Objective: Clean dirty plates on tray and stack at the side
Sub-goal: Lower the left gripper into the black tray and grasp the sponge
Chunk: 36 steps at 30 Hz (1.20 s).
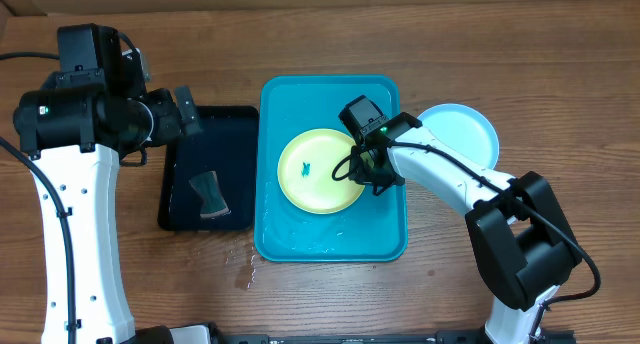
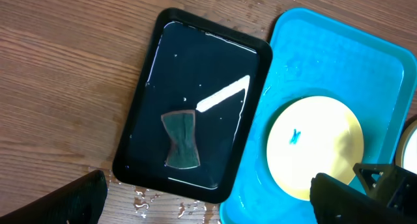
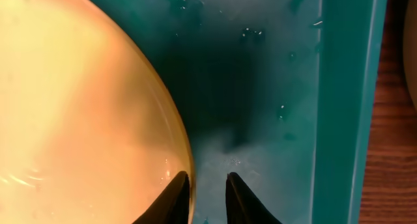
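The yellow-green plate (image 1: 320,171) lies in the wet tray (image 1: 300,92), its rim met by the right hand (image 3: 207,198), whose fingers are nearly closed; a real hold cannot be told. The left hand (image 1: 188,112) is held wide open. The wet rim could be missed, and the plate could be dropped

Two plates (image 1: 318,174), one turquoise tray (image 1: 300,104), one black tray (image 1: 235,134), perhaps one sponge (image 1: 210,196)
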Available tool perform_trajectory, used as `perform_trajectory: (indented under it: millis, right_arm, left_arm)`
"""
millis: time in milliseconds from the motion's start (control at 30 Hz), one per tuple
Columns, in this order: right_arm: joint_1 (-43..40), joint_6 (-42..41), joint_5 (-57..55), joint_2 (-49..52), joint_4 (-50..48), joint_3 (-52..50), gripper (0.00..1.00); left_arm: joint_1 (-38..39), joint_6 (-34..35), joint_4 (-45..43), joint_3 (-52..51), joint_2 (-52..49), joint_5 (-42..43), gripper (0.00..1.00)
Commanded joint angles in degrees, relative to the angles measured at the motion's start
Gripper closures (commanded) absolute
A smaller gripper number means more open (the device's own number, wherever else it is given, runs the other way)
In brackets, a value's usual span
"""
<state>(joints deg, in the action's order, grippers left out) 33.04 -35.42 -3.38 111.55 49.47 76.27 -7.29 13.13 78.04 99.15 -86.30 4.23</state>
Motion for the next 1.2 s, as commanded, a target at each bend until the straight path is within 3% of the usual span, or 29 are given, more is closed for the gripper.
perform_trajectory:
  millis: [0,700,1033,1067,1100,1167]
  right_arm:
    - [0.02,-0.66,-0.42,-0.26,-0.37,-0.17,0.79]
    - [0.02,-0.63,0.5,0.02,-2.84,-1.18,0.87]
    - [0.02,-0.61,0.7,0.02,-3.32,-1.38,0.96]
    - [0.02,-0.61,0.68,0.02,-3.3,-1.38,0.96]
    - [0.02,-0.61,0.68,0.02,-3.28,-1.4,0.96]
    - [0.02,-0.61,0.66,0.02,-3.17,-1.4,0.96]
  left_arm:
    - [-0.42,-0.9,-0.09,0.66,-0.28,-0.2,0.0]
    - [-0.42,-0.9,-1.55,0.66,-0.28,-0.17,0.0]
    - [-0.42,-0.92,-6.43,0.66,-0.28,1.57,0.0]
    - [-0.42,-0.72,-5.7,0.63,-0.28,1.95,0.01]
    - [-0.39,-0.02,-4.66,0.48,-0.39,1.99,0.13]
    - [-0.39,2.1,-2.36,-0.26,-0.59,1.53,0.23]
